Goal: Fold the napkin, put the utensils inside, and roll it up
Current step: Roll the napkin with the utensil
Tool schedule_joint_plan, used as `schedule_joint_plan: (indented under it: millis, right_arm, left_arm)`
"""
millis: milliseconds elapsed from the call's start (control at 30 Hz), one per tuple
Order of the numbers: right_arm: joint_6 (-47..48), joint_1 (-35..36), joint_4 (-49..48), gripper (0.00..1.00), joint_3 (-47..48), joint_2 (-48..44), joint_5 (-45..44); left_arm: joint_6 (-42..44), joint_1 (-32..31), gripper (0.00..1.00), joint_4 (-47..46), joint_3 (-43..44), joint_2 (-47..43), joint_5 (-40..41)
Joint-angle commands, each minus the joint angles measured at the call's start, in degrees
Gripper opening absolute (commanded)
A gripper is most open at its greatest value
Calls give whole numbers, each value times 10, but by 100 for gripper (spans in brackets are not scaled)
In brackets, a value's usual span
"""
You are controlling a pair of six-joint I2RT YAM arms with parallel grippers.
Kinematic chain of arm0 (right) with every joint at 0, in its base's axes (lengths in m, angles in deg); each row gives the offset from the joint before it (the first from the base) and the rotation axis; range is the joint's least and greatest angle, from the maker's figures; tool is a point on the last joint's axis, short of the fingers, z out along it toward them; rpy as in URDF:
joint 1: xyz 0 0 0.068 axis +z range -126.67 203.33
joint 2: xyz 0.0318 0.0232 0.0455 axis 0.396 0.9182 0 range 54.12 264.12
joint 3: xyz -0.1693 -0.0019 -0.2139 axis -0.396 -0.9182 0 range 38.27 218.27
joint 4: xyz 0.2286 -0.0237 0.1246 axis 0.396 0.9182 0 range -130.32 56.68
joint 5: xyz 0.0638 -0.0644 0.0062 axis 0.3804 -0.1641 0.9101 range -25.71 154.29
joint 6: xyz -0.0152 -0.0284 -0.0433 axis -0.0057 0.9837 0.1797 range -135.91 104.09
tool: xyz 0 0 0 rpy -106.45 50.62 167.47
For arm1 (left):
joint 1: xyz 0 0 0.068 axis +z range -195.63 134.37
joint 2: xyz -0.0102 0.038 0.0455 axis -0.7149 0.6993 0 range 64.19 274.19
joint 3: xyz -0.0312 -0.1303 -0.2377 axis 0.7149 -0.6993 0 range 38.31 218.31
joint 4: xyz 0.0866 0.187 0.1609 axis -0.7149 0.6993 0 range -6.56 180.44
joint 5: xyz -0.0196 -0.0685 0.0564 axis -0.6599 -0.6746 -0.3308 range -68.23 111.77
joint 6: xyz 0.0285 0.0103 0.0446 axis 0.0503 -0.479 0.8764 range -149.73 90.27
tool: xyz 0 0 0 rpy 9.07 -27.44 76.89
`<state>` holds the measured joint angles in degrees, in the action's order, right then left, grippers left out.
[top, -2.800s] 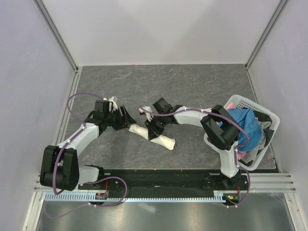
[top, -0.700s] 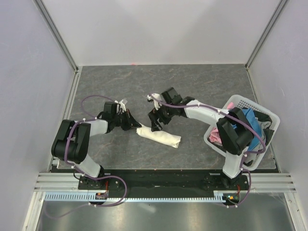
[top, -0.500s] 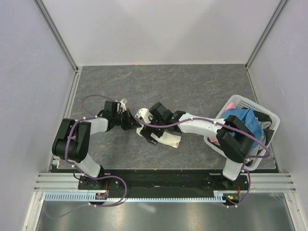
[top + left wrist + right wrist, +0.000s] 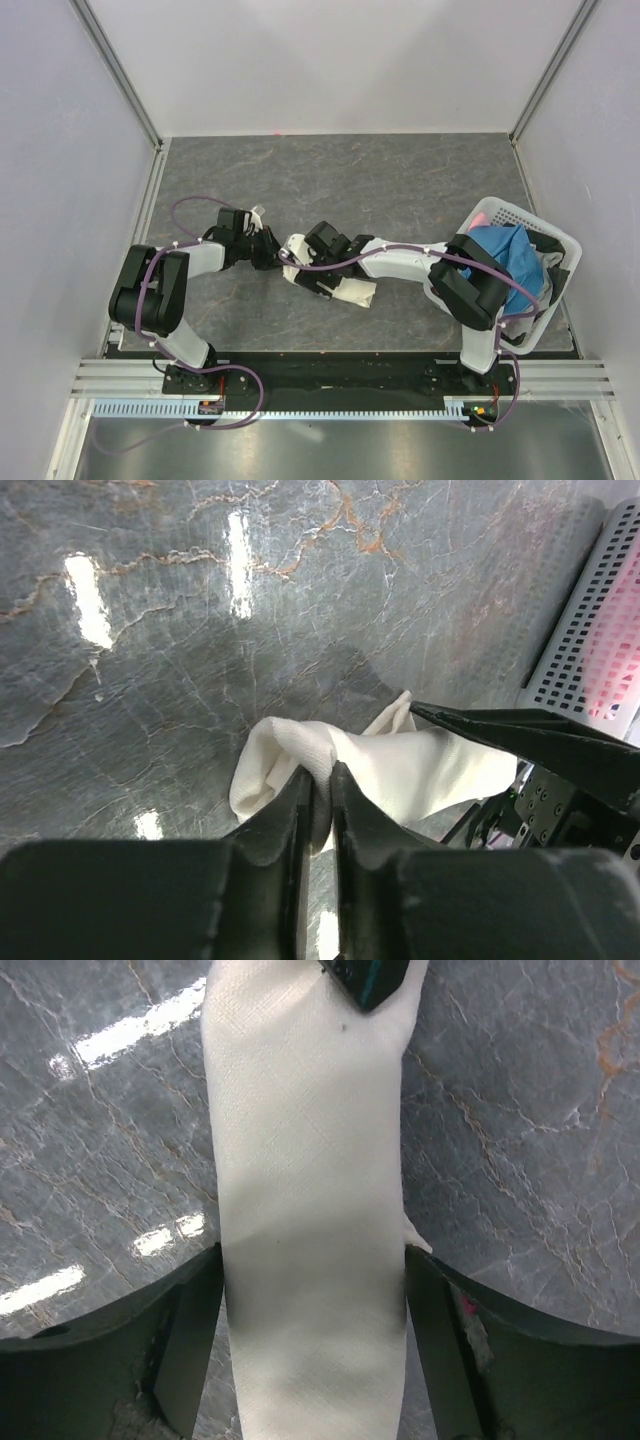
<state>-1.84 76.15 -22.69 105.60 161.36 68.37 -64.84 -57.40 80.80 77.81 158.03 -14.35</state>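
Marbled table [image 4: 400, 180], rolled napkin [image 4: 310, 1190], left pincer [image 4: 320, 780] pinching end, right pincer [image 4: 312, 1275] astride

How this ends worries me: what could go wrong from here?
1. The left pincer is shut on just one end fold of the napkin; a tug may unwind the roll.
2. The right pincer only straddles the roll, open, so it may loosen.
3. No utensil shows; if inside, it could slip out an end.

Napkin [image 4: 355, 292] on table [image 4: 400, 180], well left of basket [image 4: 500, 210].
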Motion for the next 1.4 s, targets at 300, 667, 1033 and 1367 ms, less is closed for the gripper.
schedule_joint_plan:
  millis: [300, 667, 1033, 1367]
  right_arm:
    - [-6, -79, 123, 39, 80, 93, 302]
    - [-52, -165, 164, 33, 133, 204, 583]
    - [-96, -186, 166, 33, 154, 259, 615]
    - [-113, -188, 166, 36, 165, 252, 584]
  left_arm:
    - [39, 1, 66, 82, 15, -89, 100]
    - [65, -1, 68, 60, -23, -143, 105]
    - [46, -9, 59, -15, -57, -117, 32]
    - [37, -19, 26, -41, -72, -82, 9]
